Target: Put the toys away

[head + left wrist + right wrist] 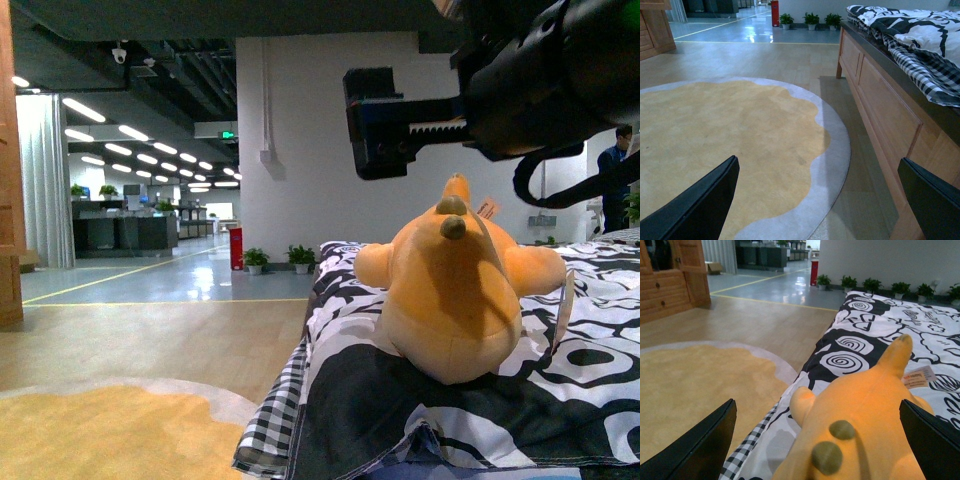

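One toy to clear. Largest in view, the bed (880, 115) carries a black-and-white cover (340, 400), and the rug (715, 150) lies on the floor beside it. The toy (450, 290) lies on the cover near its edge. My right gripper (816, 407) hangs just above the toy's back, jaws spread wide. I'd lower it squarely and close across the plump middle, not a limb. My left gripper (817, 162), jaws also spread, hangs over the rug.
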`<action>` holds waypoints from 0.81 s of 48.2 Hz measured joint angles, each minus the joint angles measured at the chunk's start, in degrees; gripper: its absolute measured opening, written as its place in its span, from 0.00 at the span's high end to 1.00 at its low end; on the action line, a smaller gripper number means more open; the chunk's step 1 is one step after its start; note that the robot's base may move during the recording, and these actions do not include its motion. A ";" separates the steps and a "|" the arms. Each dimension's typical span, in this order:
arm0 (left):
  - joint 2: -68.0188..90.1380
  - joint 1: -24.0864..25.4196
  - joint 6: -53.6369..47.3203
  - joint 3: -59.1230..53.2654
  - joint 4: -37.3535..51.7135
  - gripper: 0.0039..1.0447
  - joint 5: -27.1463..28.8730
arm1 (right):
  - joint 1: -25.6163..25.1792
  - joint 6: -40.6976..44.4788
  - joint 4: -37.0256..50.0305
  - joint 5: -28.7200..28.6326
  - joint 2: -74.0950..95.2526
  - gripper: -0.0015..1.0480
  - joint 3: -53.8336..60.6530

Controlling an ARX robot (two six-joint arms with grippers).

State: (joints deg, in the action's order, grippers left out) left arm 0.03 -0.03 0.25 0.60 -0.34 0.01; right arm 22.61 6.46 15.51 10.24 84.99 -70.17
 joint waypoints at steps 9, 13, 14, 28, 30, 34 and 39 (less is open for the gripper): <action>0.00 0.00 0.00 0.00 0.00 0.06 -0.02 | -0.37 0.76 0.24 3.15 4.66 0.06 -0.94; 0.00 0.00 0.00 0.00 0.00 0.06 -0.02 | -0.76 0.90 0.96 3.69 6.21 0.06 -0.94; 0.00 0.00 0.00 0.00 0.00 0.06 -0.02 | -0.87 0.90 1.20 3.78 6.54 0.06 -0.94; 0.00 0.00 0.00 0.00 0.00 0.06 -0.02 | -4.39 0.66 6.14 4.11 7.50 0.06 2.34; 0.00 0.00 0.00 0.00 0.00 0.06 -0.02 | -4.96 0.37 6.36 3.67 7.56 0.06 3.63; 0.00 0.00 0.00 0.00 0.00 0.06 -0.02 | -5.35 -1.14 6.38 2.43 7.72 0.06 6.01; 0.00 0.00 0.00 0.00 0.00 0.06 -0.02 | -5.33 -2.36 6.36 1.95 7.96 0.06 7.28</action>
State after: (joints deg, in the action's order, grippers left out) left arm 0.03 -0.03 0.25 0.60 -0.34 -0.01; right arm 17.28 4.10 21.87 12.19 92.95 -62.89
